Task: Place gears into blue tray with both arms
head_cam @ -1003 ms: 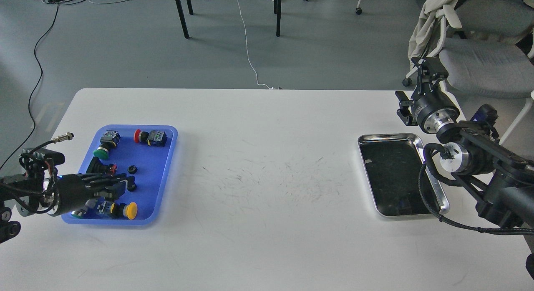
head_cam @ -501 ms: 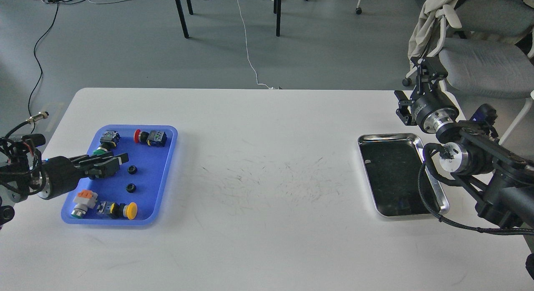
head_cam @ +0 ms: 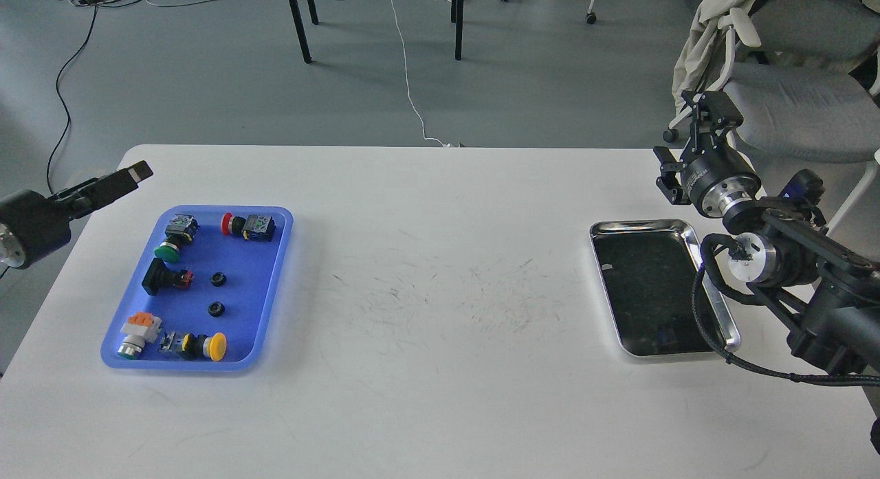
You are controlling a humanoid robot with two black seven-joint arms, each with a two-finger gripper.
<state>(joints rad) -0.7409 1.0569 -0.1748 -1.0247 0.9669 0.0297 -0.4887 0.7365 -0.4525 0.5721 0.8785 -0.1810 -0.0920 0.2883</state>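
Step now: you look close to done, I think; both gears [head_cam: 217, 293] sit in the blue tray [head_cam: 275, 286] and no more show on the table [head_cam: 440, 369]
How to do it well: look once more into the steel tray [head_cam: 715, 307]; its dark floor makes a small black gear hard to spot, and I see none there
If one turns up: come down from right above it, pinch it by its edge, lift it clear of the rim, and set it on a bare blue spot, not on a switch
Left hand [head_cam: 117, 182]: it is up off the tray, past the tray's far left corner, holding nothing; I cannot tell if its fingers are spread or pressed together
Right hand [head_cam: 708, 118]: it is high by the far right table edge, behind the steel tray, with fingers wide apart and nothing between them
Where the gears are: one lies near the tray's middle, the other just below it toward you, a bit apart, both flat
How the gears look: tiny, black, round, with a hole in the middle
Their neighbours: push-button switches [head_cam: 247, 225] with red, green and yellow caps lie around them, none touching a gear
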